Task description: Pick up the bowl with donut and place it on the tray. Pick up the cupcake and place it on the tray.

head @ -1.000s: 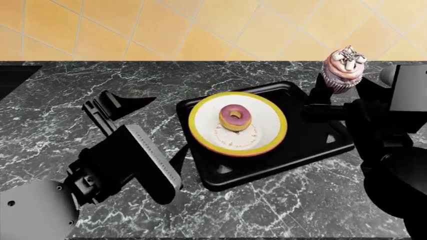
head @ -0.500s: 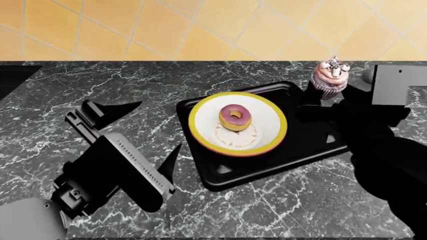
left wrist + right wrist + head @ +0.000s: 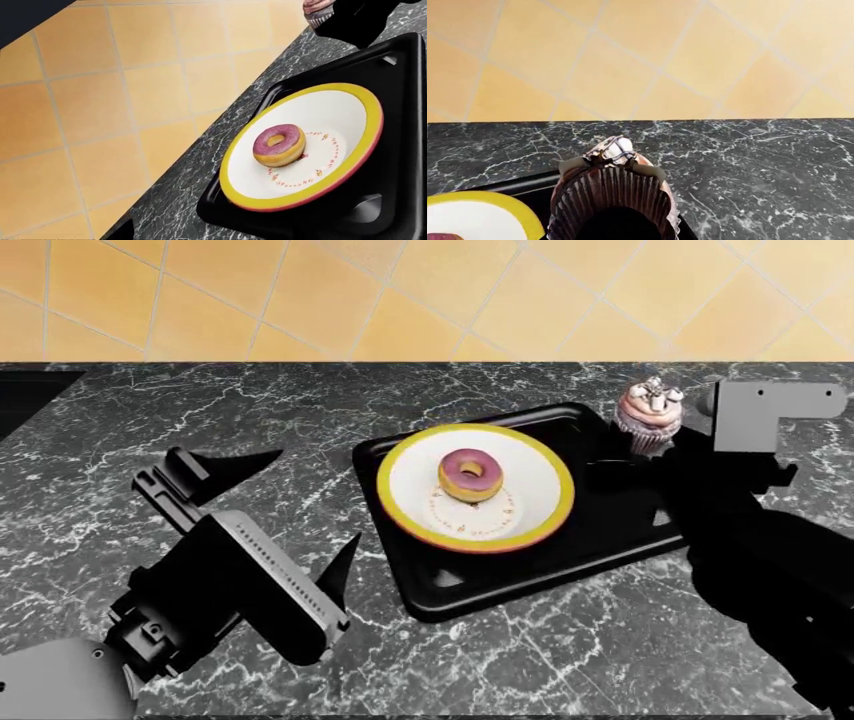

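The white bowl (image 3: 534, 510) with a yellow rim sits on the black tray (image 3: 627, 530) and holds the pink-iced donut (image 3: 470, 474). My right gripper (image 3: 650, 447) is shut on the cupcake (image 3: 650, 416) and holds it upright at the tray's far right corner. I cannot tell whether the cupcake touches the tray. In the right wrist view the cupcake's pleated wrapper (image 3: 614, 195) fills the lower middle, beside the bowl's rim (image 3: 487, 207). My left gripper (image 3: 318, 495) is open and empty, left of the tray. The left wrist view shows the bowl (image 3: 333, 120), donut (image 3: 279, 145) and tray (image 3: 403, 90).
The dark marble counter (image 3: 534, 660) runs under everything. A yellow tiled wall (image 3: 400, 300) stands behind it. A black sink corner (image 3: 24, 390) shows at the far left. My right arm (image 3: 774, 560) covers the counter to the right of the tray.
My right gripper has carried the cupcake left and down to the tray's far right corner. My left gripper drew back to the left, then held still.
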You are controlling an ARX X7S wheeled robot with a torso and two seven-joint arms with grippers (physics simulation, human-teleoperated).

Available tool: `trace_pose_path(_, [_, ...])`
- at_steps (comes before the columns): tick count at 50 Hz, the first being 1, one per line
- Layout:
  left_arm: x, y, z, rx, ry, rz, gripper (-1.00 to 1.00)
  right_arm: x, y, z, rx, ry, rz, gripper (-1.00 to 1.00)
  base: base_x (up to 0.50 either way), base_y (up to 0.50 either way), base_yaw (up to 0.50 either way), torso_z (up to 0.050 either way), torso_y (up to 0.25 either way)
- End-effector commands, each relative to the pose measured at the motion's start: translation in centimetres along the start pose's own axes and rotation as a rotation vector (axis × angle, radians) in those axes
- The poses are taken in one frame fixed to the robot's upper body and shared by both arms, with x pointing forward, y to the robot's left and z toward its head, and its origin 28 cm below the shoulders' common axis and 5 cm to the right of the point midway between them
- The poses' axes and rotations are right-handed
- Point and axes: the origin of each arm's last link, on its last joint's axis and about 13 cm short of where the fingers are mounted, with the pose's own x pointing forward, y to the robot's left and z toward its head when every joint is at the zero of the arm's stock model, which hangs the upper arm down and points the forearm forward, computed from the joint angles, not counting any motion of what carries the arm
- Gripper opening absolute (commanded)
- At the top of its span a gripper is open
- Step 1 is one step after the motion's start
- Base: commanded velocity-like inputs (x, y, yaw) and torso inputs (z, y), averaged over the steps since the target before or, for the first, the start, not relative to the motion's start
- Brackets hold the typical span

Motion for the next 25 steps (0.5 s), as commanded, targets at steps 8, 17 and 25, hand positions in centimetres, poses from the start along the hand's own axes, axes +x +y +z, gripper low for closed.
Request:
trace_pose_path(8, [-0.2, 0.0, -0.2, -0.003, 0.017, 0.002, 1.0, 0.6, -0.8, -0.7, -0.051, 0.035, -0.019, -1.0, 0.0, 0.0, 0.0, 0.0, 0.001])
trace_pose_path(17, [0.1, -0.1, -0.3, -0.008, 0.013, -0.004, 1.0, 0.6, -0.9, -1.2, -0.046, 0.053, -0.01, -1.0, 0.0, 0.0, 0.0, 0.0, 0.001])
trace_pose_path(25, [0.1, -0.2, -0.4, -0.01, 0.016, -0.006, 1.0, 0.8, -0.9, -1.6, -0.04, 0.065, -0.005, -1.0, 0.0, 0.0, 0.0, 0.0, 0.0])
